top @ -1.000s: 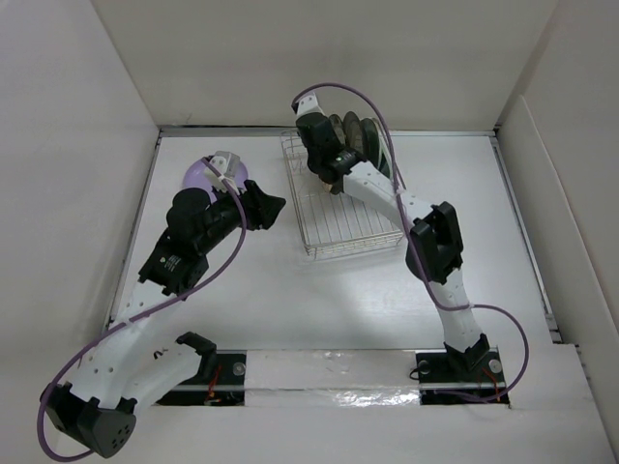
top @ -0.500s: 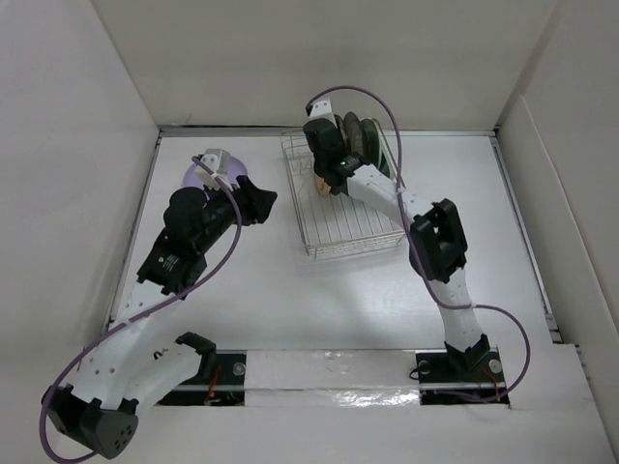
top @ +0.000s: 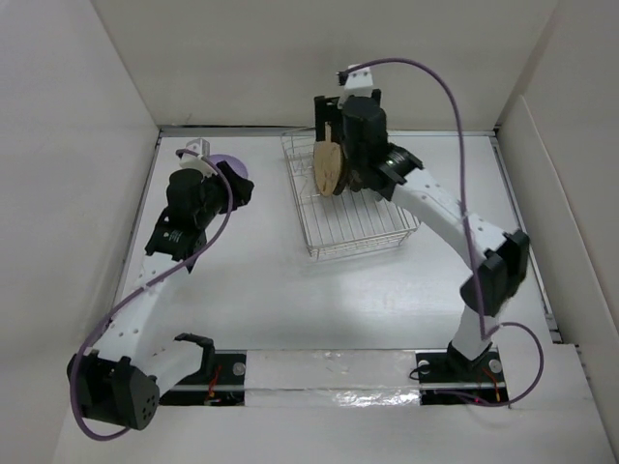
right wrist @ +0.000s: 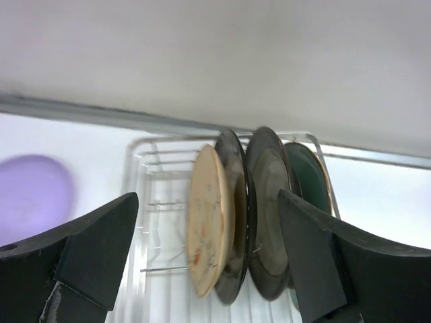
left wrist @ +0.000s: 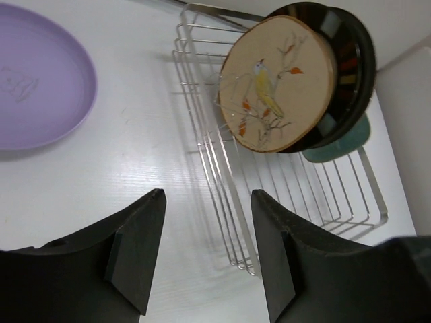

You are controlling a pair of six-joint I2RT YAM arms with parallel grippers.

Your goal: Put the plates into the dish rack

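Tan bird-painted round plate (left wrist: 279, 84) stood in the silver wire dish rack (top: 353, 230), round lavender plate (top: 228, 165) at its nine o'clock; left claw (left wrist: 205, 252) and right claw (right wrist: 205, 259) gaped empty.

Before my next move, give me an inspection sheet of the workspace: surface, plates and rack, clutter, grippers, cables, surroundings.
Surface: white table, no spills seen.
Job's things: tan bird plate stands upright in front of darker plates in the dish rack; lavender plate lies flat on the table outside the rack.
Clutter: nothing seen.
Grippers: left gripper open, empty; right gripper open, empty.
Cables: purple cables loop off both arms.
Surroundings: white walls.
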